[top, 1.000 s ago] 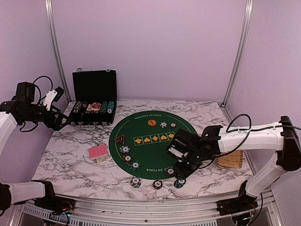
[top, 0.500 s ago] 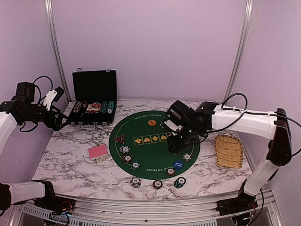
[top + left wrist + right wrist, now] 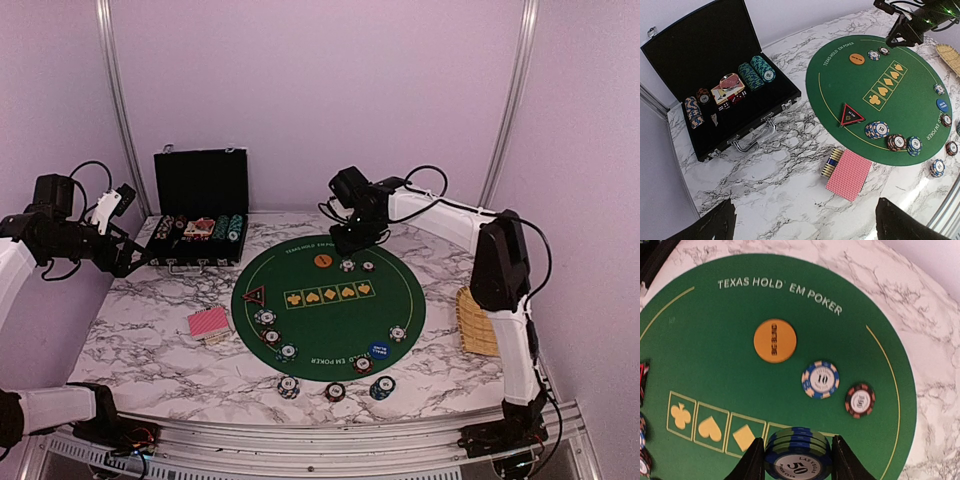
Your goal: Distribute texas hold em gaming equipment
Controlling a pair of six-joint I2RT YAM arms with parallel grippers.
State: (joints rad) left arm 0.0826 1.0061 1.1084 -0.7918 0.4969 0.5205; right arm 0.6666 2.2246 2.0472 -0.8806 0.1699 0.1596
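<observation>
My right gripper (image 3: pixel 350 240) is over the far edge of the green mat (image 3: pixel 330 320). In the right wrist view it (image 3: pixel 798 457) is shut on a small stack of blue-green chips (image 3: pixel 798 450) marked 50. Below it lie an orange button (image 3: pixel 774 340), a blue-white chip (image 3: pixel 820 379) and a dark red chip (image 3: pixel 860 400). A red-black triangular marker (image 3: pixel 254 295) and a blue button (image 3: pixel 379 351) lie on the mat. Red-backed cards (image 3: pixel 209 322) lie left of it. My left gripper (image 3: pixel 122 260) is open and empty, high over the table's left side (image 3: pixel 807 231).
The open black chip case (image 3: pixel 200 215) stands at the back left with chip rows inside. A wicker basket (image 3: pixel 478 325) lies at the right edge. Chips lie along the mat's left (image 3: pixel 265 317) and near rim (image 3: pixel 335 390). A few chips on edge (image 3: pixel 832 162) lean against the cards.
My right arm has swung from the mat's near right, across its middle, to its far edge. The basket, blue button and a chip it covered now show. The left arm has not moved.
</observation>
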